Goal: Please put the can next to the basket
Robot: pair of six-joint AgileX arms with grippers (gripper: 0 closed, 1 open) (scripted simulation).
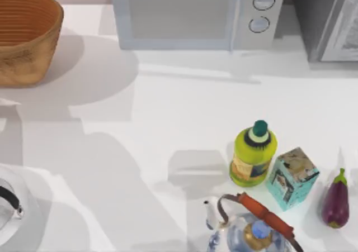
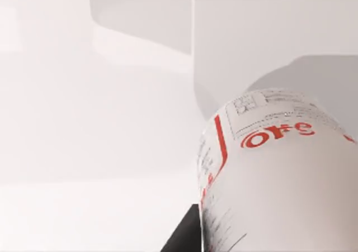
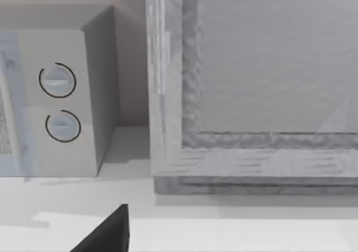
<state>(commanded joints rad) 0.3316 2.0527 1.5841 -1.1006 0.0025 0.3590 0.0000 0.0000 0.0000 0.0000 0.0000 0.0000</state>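
**Bright, even light, soft shadows**

Table washed near-white. Broad soft-edged grey shadows fall right of the basket and left of the bottle. Microwave casts a thin shadow forward. Can close to the left wrist lens, label smeared near the frame edge.

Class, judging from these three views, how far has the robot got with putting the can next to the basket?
Done: the can seems picked up; it looms close to the left wrist camera, a dark finger beside it. In hand: carrying it, judging by that closeness. Left: setting it down beside the basket, which stands at the table's far left in the top view, with no can next to it yet.
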